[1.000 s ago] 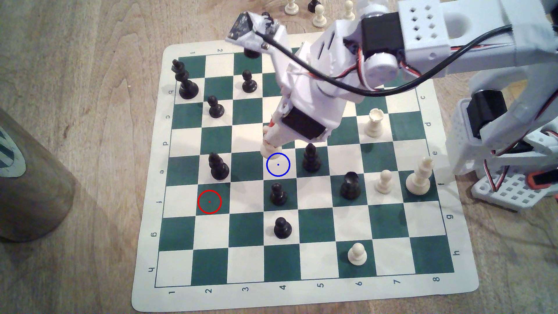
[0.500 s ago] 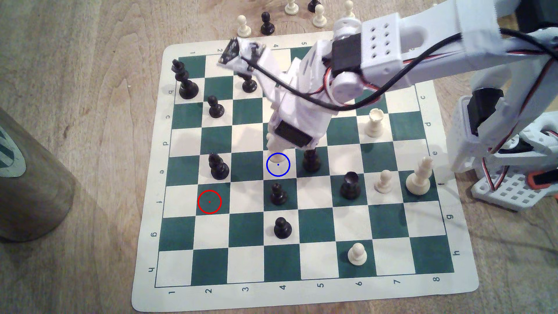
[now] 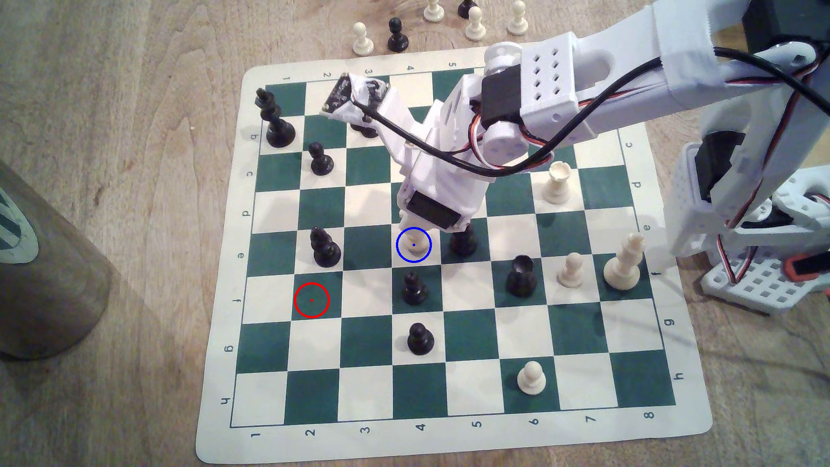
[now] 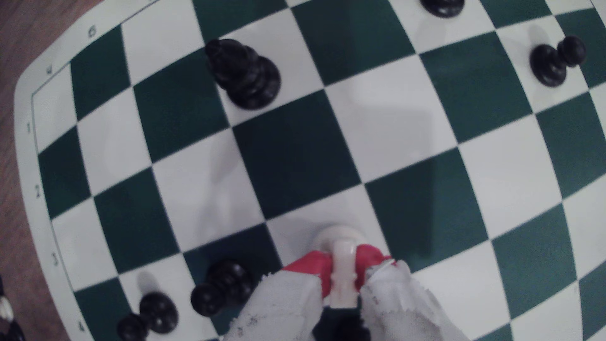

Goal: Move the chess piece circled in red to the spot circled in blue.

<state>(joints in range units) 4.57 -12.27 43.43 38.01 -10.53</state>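
The hand [image 4: 342,267], red-padded fingers [image 4: 311,265] clamped on the small cream-white plastic knight-like piece [image 4: 341,262], holds it upright over the blue-ringed cream square [image 3: 413,256], probably so the base lands flat.

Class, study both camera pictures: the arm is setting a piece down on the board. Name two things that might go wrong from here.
1. The hand is shut on the small cream-white plastic chess piece over the blue-ringed cream square; a lopsided release might tip it.
2. A tall black plastic piece stands on the next square, close under the arm, so lifting away carelessly might knock it.
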